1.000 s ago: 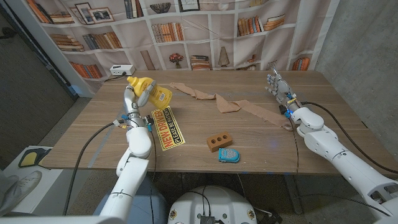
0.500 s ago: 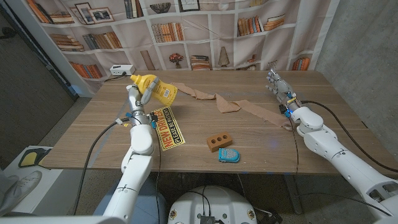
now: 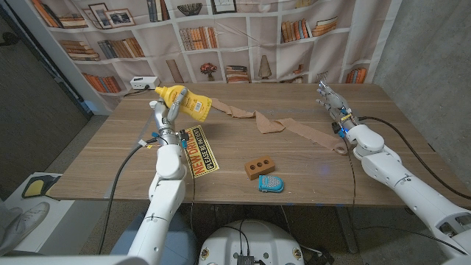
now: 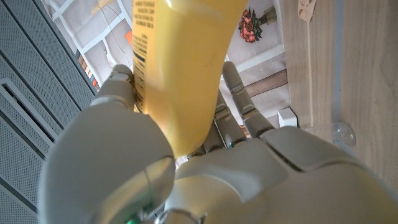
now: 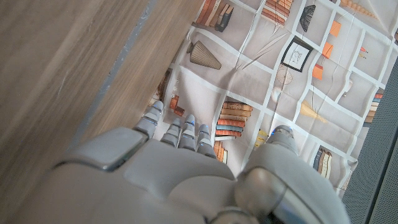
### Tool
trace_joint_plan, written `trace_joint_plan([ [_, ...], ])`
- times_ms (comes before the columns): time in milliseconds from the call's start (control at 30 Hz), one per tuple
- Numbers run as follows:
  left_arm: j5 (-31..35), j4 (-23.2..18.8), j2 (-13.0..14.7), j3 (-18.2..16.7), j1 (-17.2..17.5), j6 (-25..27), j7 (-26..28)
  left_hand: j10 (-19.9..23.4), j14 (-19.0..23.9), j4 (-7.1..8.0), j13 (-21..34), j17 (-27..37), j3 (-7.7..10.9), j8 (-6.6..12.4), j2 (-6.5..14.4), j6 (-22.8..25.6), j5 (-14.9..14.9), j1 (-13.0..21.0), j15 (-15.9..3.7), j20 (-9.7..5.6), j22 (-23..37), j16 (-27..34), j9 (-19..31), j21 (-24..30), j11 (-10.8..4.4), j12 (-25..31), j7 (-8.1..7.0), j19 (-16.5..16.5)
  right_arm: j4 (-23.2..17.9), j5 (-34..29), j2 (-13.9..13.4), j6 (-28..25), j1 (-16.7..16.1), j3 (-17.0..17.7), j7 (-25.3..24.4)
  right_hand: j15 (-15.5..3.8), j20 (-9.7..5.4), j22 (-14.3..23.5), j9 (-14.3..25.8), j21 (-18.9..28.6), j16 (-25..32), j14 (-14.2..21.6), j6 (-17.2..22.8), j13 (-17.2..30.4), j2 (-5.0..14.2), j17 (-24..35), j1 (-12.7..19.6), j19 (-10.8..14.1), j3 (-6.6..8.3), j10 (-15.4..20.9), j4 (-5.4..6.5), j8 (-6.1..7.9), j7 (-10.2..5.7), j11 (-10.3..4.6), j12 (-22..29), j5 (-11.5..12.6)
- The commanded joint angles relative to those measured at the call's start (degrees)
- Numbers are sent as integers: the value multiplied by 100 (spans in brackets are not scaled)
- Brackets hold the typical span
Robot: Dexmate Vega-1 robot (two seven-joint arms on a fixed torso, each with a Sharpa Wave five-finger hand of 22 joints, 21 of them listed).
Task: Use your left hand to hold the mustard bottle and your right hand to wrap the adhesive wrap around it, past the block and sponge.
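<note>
— Where's the bottle?

— My left hand (image 3: 165, 110) grips the mustard bottle (image 3: 185, 103), lifted and tipped sideways at ten o'clock; the adhesive wrap (image 3: 276, 124) trails from it to three o'clock.

— And the right?

— My right hand (image 3: 331, 99) holds nothing, fingers apart, at two o'clock.

— Anything in between?

— The block (image 3: 260, 167) and sponge (image 3: 270, 183) sit near six o'clock, a yellow sign (image 3: 196, 152) beside my left arm.
</note>
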Motion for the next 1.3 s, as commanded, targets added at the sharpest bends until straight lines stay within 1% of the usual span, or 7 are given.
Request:
trace_joint_plan([
  [33,-844,214,-391,-150,-203,-151,-497,92,-50,-8,-17,23,42,13,1508,-38,-6,1560,22,-16,-22,-7,-14,42,-25,-1,15,-38,-26,-57,-15,-68,51,-42,-8,-55,40,18,9,34,28,-19,-3,15,-20,9,76,5,-19,33,-50,15,5,19,12,-19],
  [567,-1513,304,-697,-250,-324,-129,-1116,131,-70,-33,-149,29,25,52,1500,14,-9,1594,39,-31,-143,-19,-56,142,16,3,-31,-135,-409,-161,-204,-232,-119,-29,-141,118,84,23,12,43,43,8,-27,30,-42,19,119,19,-12,-25,-54,9,-28,50,-12,-32],
  [800,-1619,334,-759,-229,-383,-70,-1354,114,-65,-42,-157,10,24,79,1502,87,-8,1614,57,-33,-193,-30,-89,185,53,20,-40,-169,-620,-228,-337,-292,-229,-1,-196,248,299,27,16,43,48,-6,-51,42,-43,34,139,15,-5,-91,-46,4,-68,51,-35,-39],
  [933,-1638,362,-803,-233,-424,-48,-1413,108,-61,-45,-166,0,23,69,1501,63,-9,1625,58,-35,-226,-35,-110,214,61,28,-32,-180,-781,-278,-441,-332,-338,48,-285,269,322,29,17,45,71,14,-57,56,-37,50,188,15,14,-30,-49,11,-102,-290,-13,-43],
  [1133,-1624,386,-852,-253,-464,-65,-1457,87,-66,-41,-184,-14,24,67,1507,60,-10,1632,44,-32,-262,-50,-131,243,81,25,-21,-194,-982,-440,-611,-339,-467,118,-436,268,337,30,18,48,90,42,-65,65,-43,59,198,21,16,2,-45,11,-125,-178,-1,-46],
  [1200,-1609,383,-849,-266,-469,-75,-1467,106,-64,-40,-210,-15,24,67,1506,62,-10,1633,42,-36,-272,-50,-137,251,74,21,-25,-197,-1057,-478,-661,-354,-512,146,-485,265,350,32,18,53,112,66,41,88,-48,72,238,35,28,123,-47,55,-330,-423,41,-49],
  [1300,-1593,383,-858,-282,-475,-66,-1453,110,-53,-43,-233,-38,27,67,1502,62,-9,1641,44,-37,-303,-65,-152,271,59,21,-37,-195,-1153,-529,-759,-398,-565,170,-495,257,352,33,17,55,127,94,129,96,-50,77,263,41,36,191,-51,86,-392,-374,63,-49],
])
